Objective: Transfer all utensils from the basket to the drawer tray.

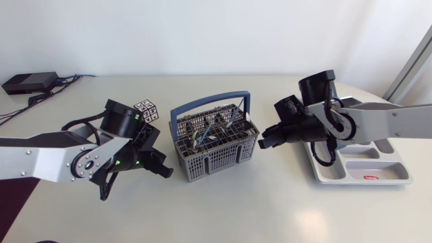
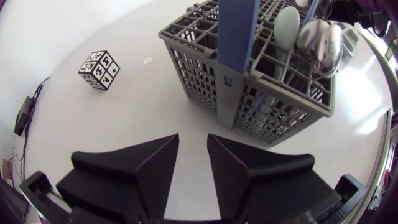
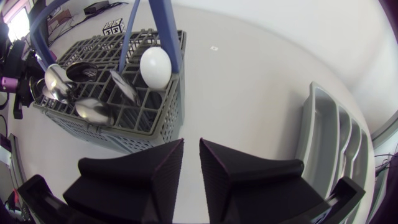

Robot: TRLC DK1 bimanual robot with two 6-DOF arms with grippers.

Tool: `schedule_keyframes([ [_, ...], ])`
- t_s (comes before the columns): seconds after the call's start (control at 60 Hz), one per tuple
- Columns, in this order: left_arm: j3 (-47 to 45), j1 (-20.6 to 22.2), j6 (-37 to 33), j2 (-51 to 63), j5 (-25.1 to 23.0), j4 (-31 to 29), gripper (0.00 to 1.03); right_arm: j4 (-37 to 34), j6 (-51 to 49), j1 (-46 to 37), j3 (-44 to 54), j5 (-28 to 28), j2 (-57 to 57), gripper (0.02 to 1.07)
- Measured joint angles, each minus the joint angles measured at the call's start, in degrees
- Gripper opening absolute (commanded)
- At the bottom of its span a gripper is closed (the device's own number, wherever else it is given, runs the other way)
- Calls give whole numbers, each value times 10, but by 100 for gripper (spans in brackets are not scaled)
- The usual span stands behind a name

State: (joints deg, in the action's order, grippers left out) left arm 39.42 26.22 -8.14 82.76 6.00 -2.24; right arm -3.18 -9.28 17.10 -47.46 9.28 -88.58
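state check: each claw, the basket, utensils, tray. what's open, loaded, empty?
left claw: open by a narrow gap, empty.
right claw: open by a narrow gap, empty.
basket: upright, loaded.
handle: raised.
utensils: standing in the basket.
drawer tray: flat on the table, visible compartments empty.

You have a white table (image 1: pixel 229 209) carrying a grey basket (image 1: pixel 223 158) with a blue handle at its middle and a grey drawer tray (image 1: pixel 391 172) to the right. A small black-and-white patterned cube (image 1: pixel 146 110) sits left of the basket, and a flat black box (image 1: pixel 29 82) with cables lies at the far left.
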Motion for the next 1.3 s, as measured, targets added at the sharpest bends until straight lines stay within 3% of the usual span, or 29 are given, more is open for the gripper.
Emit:
schedule_keyframes([
  [0.317,19,-3,1,11,-8,45,30,0,0,32,-2,21,-2,22],
  [0.583,22,-65,1,12,-45,49,33,-10,3,78,11,43,57,22],
  [0.767,34,-95,1,21,-61,58,34,0,4,70,18,18,77,22],
  [0.983,36,-106,1,33,-62,59,34,7,5,25,-29,15,4,22],
  [1.3,63,-101,1,81,-62,62,34,12,18,23,-94,94,-92,22],
])
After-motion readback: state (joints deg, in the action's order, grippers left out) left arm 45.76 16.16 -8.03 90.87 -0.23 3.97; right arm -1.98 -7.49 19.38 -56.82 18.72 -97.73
